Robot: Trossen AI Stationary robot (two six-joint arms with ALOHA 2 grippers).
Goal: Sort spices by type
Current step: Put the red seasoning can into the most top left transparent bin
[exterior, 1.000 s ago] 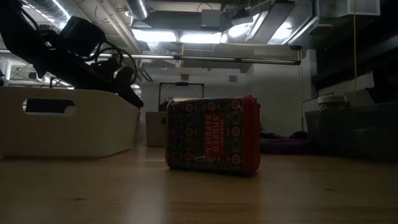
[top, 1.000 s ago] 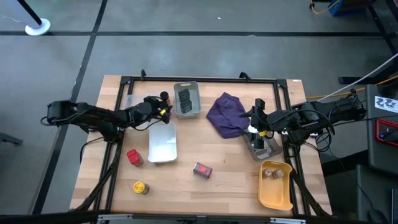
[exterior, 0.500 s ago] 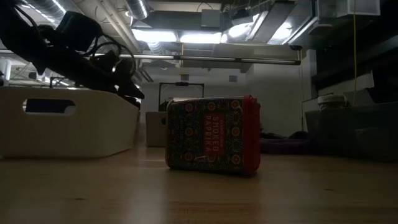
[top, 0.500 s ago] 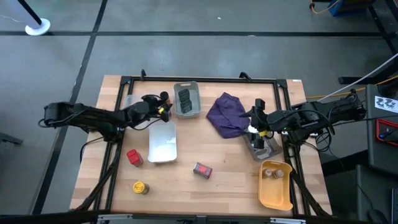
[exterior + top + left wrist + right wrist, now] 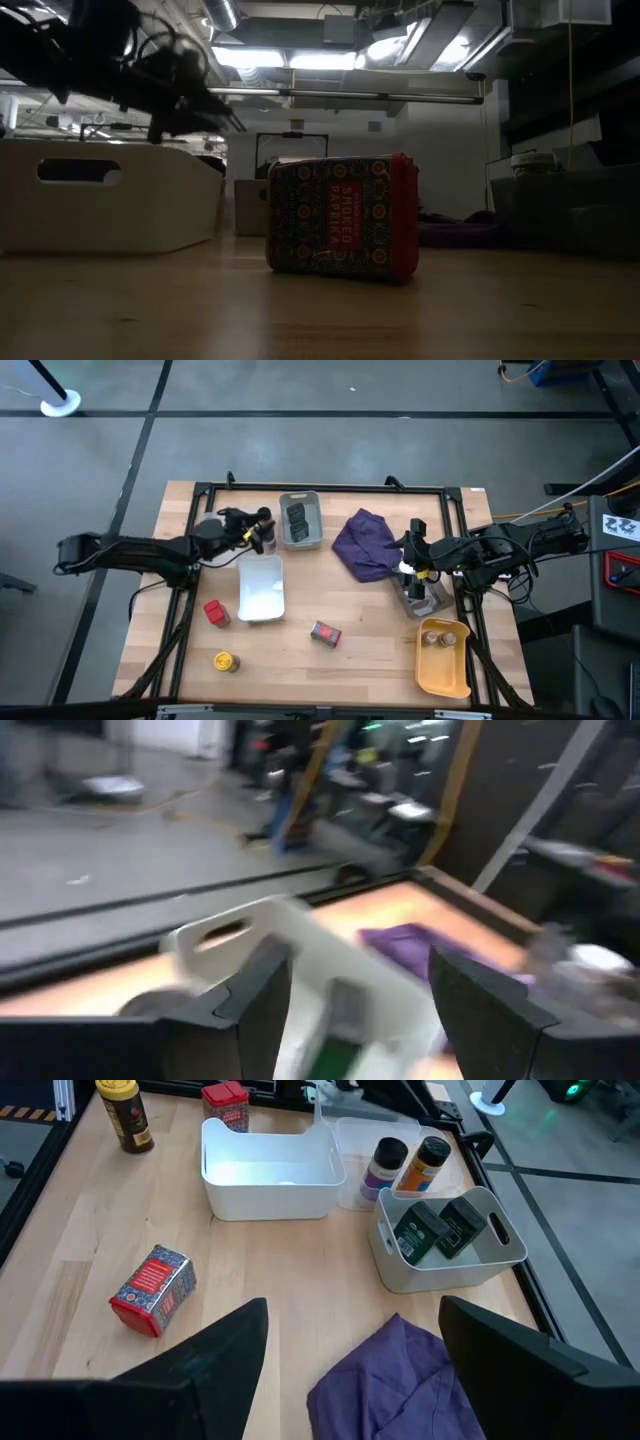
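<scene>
Since a second ago the left arm has risen, and its left gripper (image 5: 258, 532) now sits beside the grey tray's (image 5: 312, 540) left wall; its jaws stand partway apart, and whether they grip anything cannot be told. Toward the front left lie a yellow jar (image 5: 226, 661) and a red jar (image 5: 215, 612), the latter just left of the white tray (image 5: 262, 612). In the right wrist view, a purple-labelled jar (image 5: 384, 1164) and an orange jar (image 5: 429, 1162) stand in the clear tray (image 5: 352, 1140), and two dark tins (image 5: 441, 1229) rest in the grey tray. The red paprika tin (image 5: 325, 633) lies on its side at front centre. The purple cloth (image 5: 366, 544) is right of centre. The right gripper (image 5: 408, 563), jaws wide and empty, hovers beside it. Two jars (image 5: 439, 639) sit in the yellow tray (image 5: 443, 675).
</scene>
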